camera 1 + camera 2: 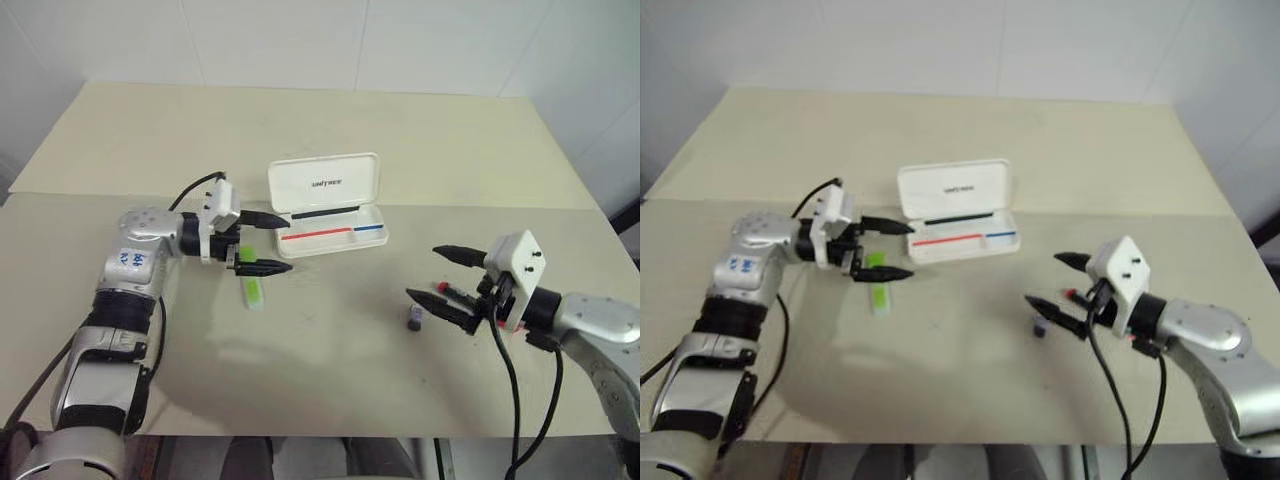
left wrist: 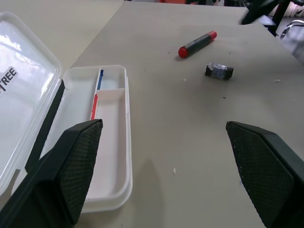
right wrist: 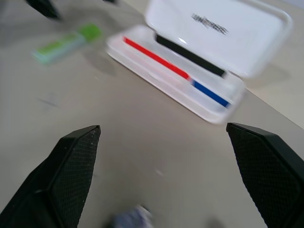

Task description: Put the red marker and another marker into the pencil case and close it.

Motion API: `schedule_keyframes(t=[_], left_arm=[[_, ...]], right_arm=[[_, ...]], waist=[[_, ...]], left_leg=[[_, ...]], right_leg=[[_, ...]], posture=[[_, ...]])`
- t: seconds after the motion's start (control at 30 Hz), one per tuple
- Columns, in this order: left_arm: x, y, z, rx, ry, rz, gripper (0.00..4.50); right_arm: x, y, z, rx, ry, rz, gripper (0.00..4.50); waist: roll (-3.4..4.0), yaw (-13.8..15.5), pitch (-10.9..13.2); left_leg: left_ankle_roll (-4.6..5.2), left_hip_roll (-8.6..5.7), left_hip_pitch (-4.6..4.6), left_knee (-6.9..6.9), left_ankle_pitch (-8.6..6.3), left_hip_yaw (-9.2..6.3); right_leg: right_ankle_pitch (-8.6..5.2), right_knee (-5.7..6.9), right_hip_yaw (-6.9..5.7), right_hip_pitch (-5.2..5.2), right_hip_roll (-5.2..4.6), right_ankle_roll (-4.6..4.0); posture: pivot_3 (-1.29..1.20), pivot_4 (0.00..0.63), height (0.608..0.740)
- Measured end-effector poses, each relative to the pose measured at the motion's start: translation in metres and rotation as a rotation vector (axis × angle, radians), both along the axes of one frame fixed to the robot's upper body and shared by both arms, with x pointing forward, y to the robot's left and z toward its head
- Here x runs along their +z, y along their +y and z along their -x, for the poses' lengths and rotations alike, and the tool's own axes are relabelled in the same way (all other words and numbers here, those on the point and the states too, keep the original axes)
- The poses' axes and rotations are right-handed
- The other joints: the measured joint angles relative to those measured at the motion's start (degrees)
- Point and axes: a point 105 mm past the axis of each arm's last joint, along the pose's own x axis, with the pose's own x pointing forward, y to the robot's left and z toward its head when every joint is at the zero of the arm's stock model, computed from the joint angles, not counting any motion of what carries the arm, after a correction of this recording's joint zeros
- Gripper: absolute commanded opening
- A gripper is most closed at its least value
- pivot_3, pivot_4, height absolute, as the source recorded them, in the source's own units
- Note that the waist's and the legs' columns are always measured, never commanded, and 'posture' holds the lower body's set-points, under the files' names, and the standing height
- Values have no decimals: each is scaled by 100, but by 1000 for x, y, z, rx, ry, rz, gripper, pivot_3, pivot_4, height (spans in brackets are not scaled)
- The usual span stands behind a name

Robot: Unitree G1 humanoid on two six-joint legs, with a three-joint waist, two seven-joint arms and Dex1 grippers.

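Observation:
The white pencil case (image 1: pixel 330 232) lies open in the middle of the table, lid (image 1: pixel 322 180) raised, a red-and-blue stripe in its tray. A lime-green marker (image 1: pixel 251 283) lies on the table left of the case. My left gripper (image 1: pixel 277 242) hovers open above that marker, pointing toward the case, holding nothing. The red marker (image 2: pixel 197 43), dark barrel with red cap, lies on the table at the right, largely behind my right gripper (image 1: pixel 432 272) in the head views. That gripper is open and empty, its fingers (image 1: pixel 455 252) spread above and below the red tip.
A small dark grey stubby cylinder (image 1: pixel 414 319) lies on the table just in front of the right gripper, close to the red marker. The table's front edge (image 1: pixel 330 435) runs near the bottom of the head views. A seam crosses the tabletop behind the case.

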Motion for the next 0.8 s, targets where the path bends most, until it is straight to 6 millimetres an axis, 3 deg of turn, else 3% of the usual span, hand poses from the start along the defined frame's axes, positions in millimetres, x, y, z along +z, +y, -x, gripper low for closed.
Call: schedule_keyframes(t=[0.17, 0.8], left_arm=[[-9, -4, -14, -1, 6, -71, 4471], [-35, -31, -36, -20, -12, -288, 4471]], right_arm=[[-7, 0, 12, 1, 18, -1, 4500], [1, -7, 4, -59, -43, -7, 4500]], waist=[[-2, 45, 0], [-2, 51, 0]], left_leg=[[0, -2, -2, -1, 0, -1], [1, -3, -2, -1, -1, -3]], right_leg=[[0, -5, 0, 0, 0, 0], [1, -3, 0, 1, 0, 2]], posture=[[0, 150, 740], [0, 150, 740]])
